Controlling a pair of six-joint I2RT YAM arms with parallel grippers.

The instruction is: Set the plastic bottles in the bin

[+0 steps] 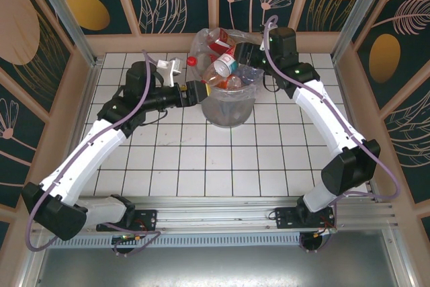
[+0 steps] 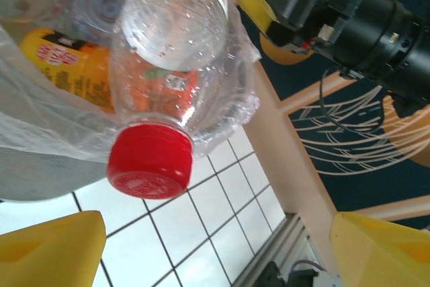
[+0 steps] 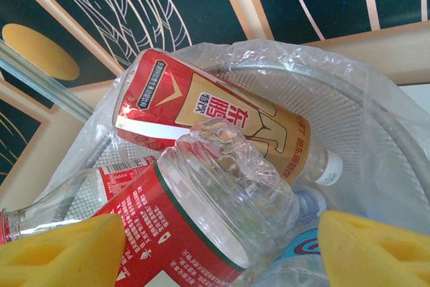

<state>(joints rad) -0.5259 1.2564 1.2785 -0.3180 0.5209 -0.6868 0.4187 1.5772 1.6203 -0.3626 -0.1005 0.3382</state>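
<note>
The grey bin (image 1: pixel 229 113) with its clear liner stands at mid-table, piled above the rim with plastic bottles (image 1: pixel 225 65). A red-capped bottle (image 2: pixel 168 52) juts over the rim (image 2: pixel 33 181), its cap (image 2: pixel 149 162) just ahead of my open left gripper (image 2: pixel 215 250), which holds nothing. In the top view my left gripper (image 1: pixel 200 91) sits against the bin's left side. Above the pile my right gripper (image 3: pixel 218 253) stands open, astride a red-labelled bottle (image 3: pixel 201 213). Behind that lies a red-and-gold bottle (image 3: pixel 215 122). My right gripper (image 1: pixel 238 54) hangs over the bin's right side.
The liner bag (image 1: pixel 201 45) bulges over the bin's back rim. A white star-shaped piece (image 1: pixel 169 67) sits on the left arm. Wooden walls (image 1: pixel 87 85) fence the white tiled table (image 1: pixel 201 159). The right arm's black wrist (image 2: pixel 376 18) looms close above the left gripper.
</note>
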